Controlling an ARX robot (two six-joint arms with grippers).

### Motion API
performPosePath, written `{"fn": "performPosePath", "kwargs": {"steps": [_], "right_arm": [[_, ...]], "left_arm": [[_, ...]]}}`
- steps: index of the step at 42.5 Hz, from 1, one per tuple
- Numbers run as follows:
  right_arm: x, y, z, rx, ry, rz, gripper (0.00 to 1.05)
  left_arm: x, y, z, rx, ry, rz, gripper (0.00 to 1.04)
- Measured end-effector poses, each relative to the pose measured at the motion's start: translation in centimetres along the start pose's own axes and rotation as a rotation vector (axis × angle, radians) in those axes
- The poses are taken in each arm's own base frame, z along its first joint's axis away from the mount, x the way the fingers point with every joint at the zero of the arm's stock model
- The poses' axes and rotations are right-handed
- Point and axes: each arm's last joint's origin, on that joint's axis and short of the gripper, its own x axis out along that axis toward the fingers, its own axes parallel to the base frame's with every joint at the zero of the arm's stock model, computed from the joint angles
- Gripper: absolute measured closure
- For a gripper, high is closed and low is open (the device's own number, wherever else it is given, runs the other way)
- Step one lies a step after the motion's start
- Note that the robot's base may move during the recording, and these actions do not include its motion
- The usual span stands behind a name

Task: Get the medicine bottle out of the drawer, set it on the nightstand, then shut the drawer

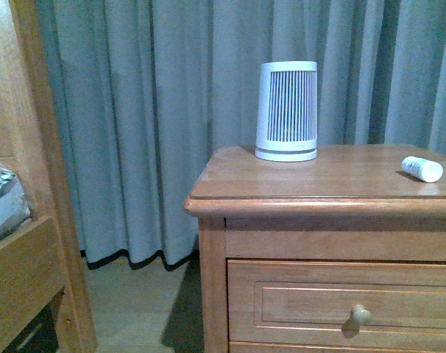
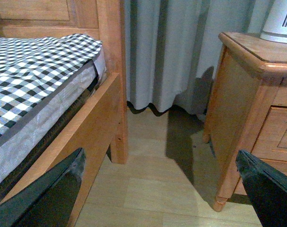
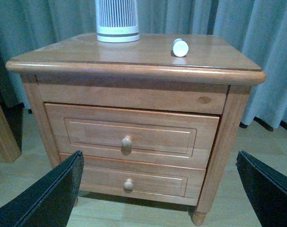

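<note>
One medicine bottle lies on its side on the nightstand top, near the right edge, long axis running front to back, apart from one ribbed white cylinder. Two drawers; the upper drawer is closed. Both arms' fingers are spread wide, holding nothing.

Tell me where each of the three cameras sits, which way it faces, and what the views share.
Front: on the body, facing the nightstand corner, curtain behind; no arm shows.
Left wrist: low, facing the floor gap between bed frame and nightstand; left gripper fingers open at the edge.
Right wrist: facing the drawer fronts; right gripper open.
Front and right wrist share the medicine bottle lying beside the ribbed device.
</note>
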Motion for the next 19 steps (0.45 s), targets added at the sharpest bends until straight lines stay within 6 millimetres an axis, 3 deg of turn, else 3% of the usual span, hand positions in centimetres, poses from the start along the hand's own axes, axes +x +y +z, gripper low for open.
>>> {"fn": "performPosePath", "kwargs": {"steps": [19], "right_arm": [[0.00, 0.00, 0.00, 0.000, 0.000, 0.000, 0.07]], "left_arm": [[0.00, 0.00, 0.00, 0.000, 0.000, 0.000, 0.07]]}}
